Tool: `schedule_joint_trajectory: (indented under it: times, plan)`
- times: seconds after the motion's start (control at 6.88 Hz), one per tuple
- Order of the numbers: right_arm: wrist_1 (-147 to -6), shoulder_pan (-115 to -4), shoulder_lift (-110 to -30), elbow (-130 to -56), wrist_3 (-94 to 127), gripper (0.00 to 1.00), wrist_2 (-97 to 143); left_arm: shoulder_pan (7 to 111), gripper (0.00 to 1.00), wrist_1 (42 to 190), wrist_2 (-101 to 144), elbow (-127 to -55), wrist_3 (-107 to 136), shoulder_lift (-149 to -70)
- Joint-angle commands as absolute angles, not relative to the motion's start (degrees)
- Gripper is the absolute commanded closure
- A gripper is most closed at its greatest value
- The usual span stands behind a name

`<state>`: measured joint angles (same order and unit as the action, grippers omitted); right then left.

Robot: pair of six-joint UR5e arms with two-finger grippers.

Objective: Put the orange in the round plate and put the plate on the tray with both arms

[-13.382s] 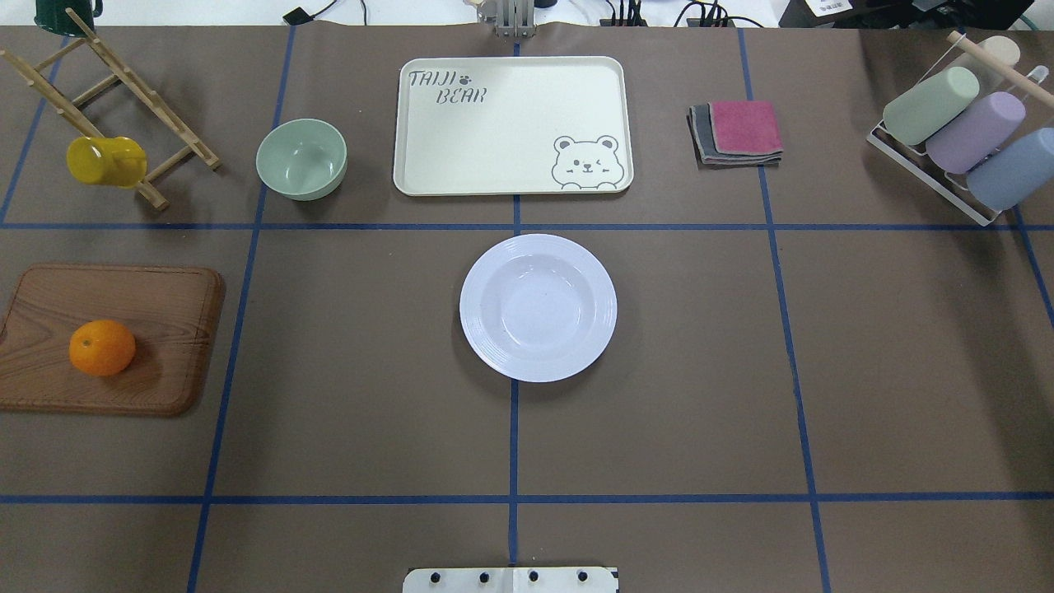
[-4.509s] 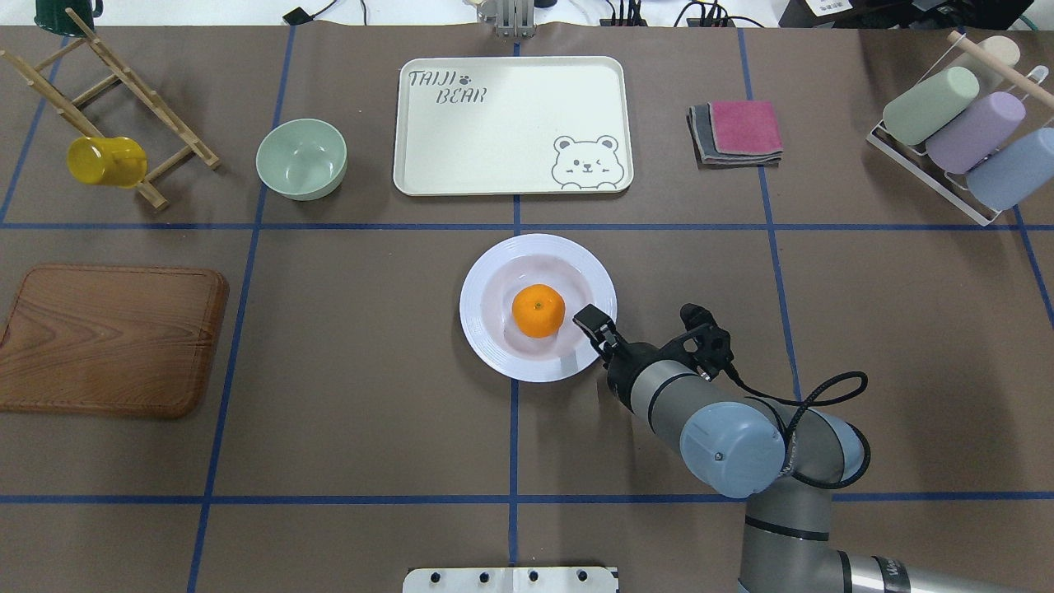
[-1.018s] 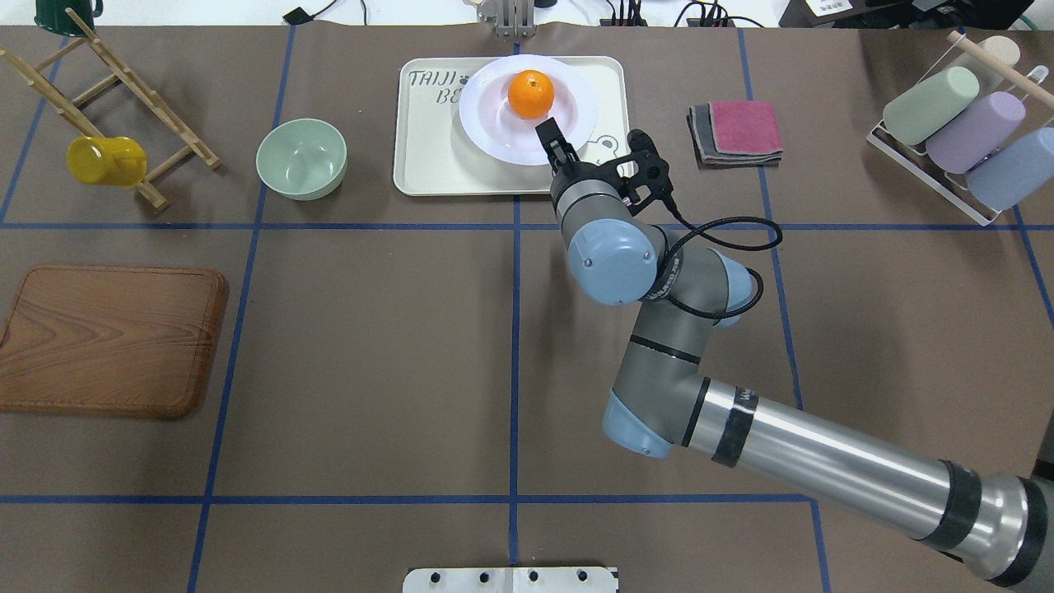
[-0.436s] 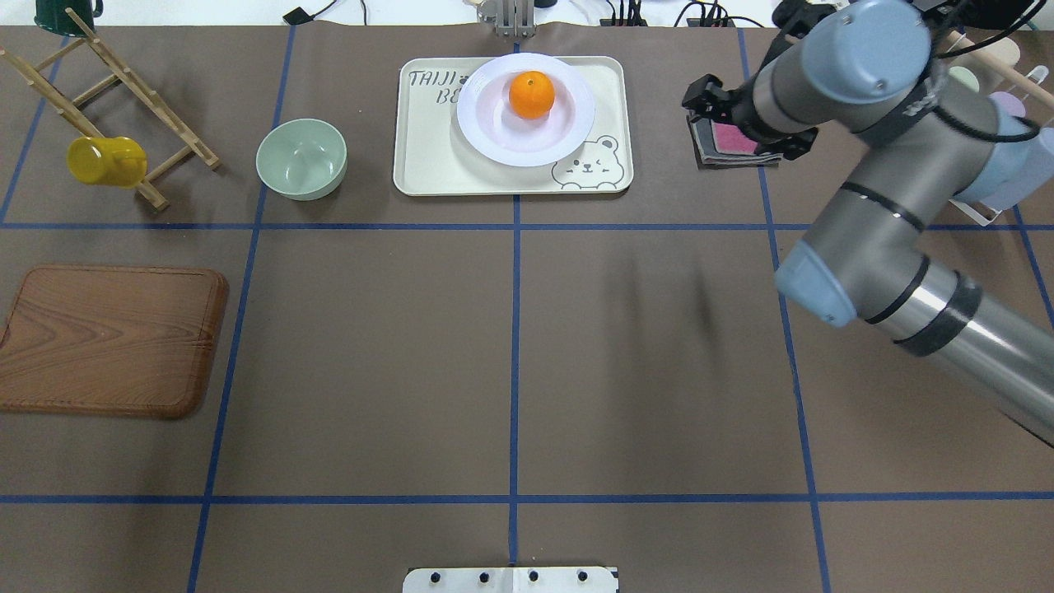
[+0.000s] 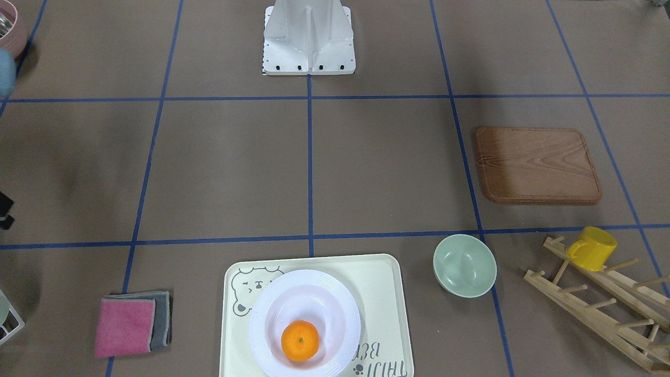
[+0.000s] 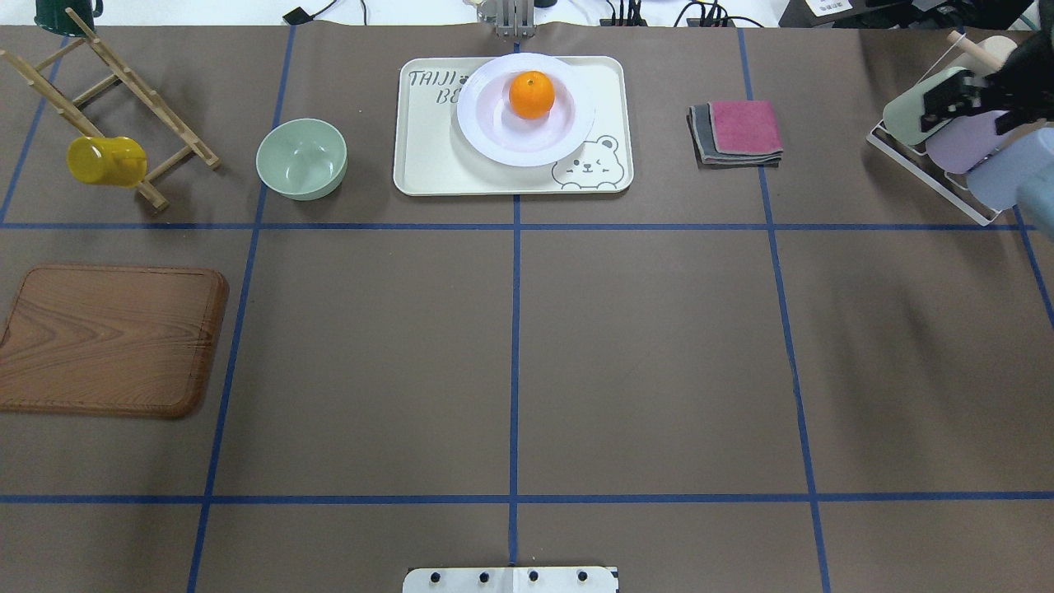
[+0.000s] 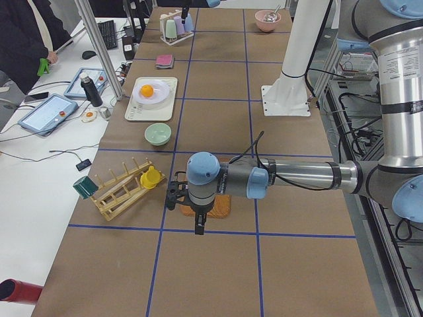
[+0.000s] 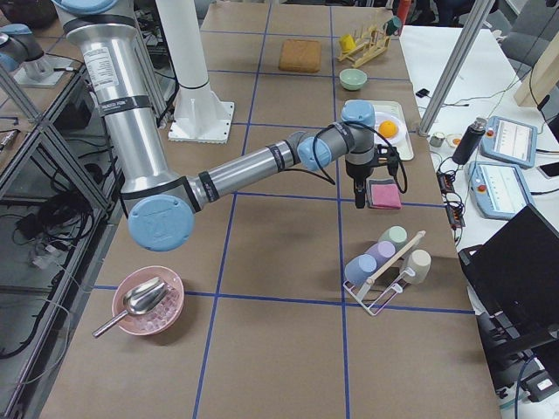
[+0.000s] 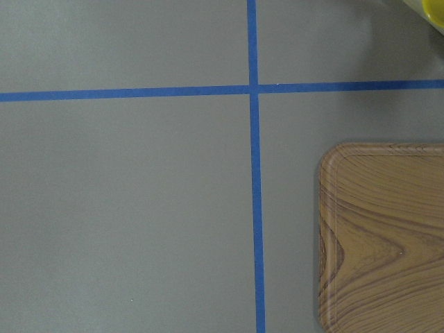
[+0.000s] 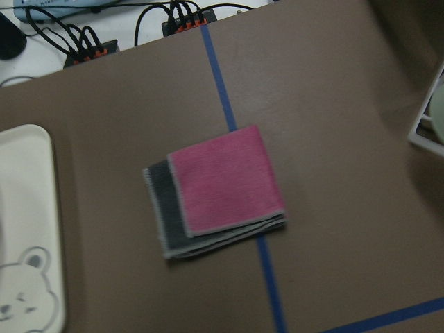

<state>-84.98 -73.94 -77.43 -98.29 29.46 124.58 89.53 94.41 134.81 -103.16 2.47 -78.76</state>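
Observation:
The orange [image 6: 531,94] sits in the sunken centre of the white round plate [image 6: 494,136], and the plate rests on the cream tray [image 6: 428,161] at the table's far middle. From the front, the orange [image 5: 300,341] lies in the plate [image 5: 264,319] on the tray [image 5: 382,293]. Nothing touches them. My right gripper [image 8: 358,199] hangs pointing down beside the folded cloth, apart from the tray; it is open. My left gripper [image 7: 198,228] points down over the wooden board's near end; it is open too.
A wooden board [image 6: 107,338] lies at the left, with a pale green bowl [image 6: 301,158] and a wooden rack holding a yellow mug [image 6: 105,161] behind it. A pink and grey folded cloth [image 6: 737,132] lies right of the tray. A cup rack [image 6: 955,132] stands far right.
The right arm let go of the plate on the tray, then swung right past the cloth to the view's right edge. Plate and orange stay put.

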Motion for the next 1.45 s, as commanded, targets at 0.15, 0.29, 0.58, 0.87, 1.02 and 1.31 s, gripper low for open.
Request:
schedule_joint_trajectory:
  times: [0.15, 0.29, 0.58, 0.87, 1.02, 1.31]
  plan:
    - [-94.38, -88.73, -88.56, -98.26, -2.05, 0.0, 128.22, 89.47, 0.01, 94.31, 134.74, -104.59, 2.37, -78.4]
    - [-94.22, -89.9, -91.64, -98.52, -6.63, 0.0, 128.41, 89.47, 0.01, 94.31, 134.74, -104.76, 2.37, -78.31]
    - [-95.53, -90.79, -93.77, -98.79, -11.59, 0.0, 129.72, 89.47, 0.01, 94.39, 134.74, -104.68, 2.37, -78.05]
    - [-95.36, -90.79, -95.18, -98.0, -11.51, 0.0, 134.61, 89.47, 0.01, 94.48, 134.74, -104.85, 2.37, -77.52]
    - [-95.36, -90.79, -95.79, -98.17, -10.56, 0.0, 134.65, 89.39, 0.01, 94.4, 134.74, -104.59, 2.37, -77.0]
    - [-95.19, -90.7, -96.06, -98.0, -7.75, 0.0, 134.21, 89.38, 0.01, 94.31, 134.82, -104.41, 2.37, -76.73]
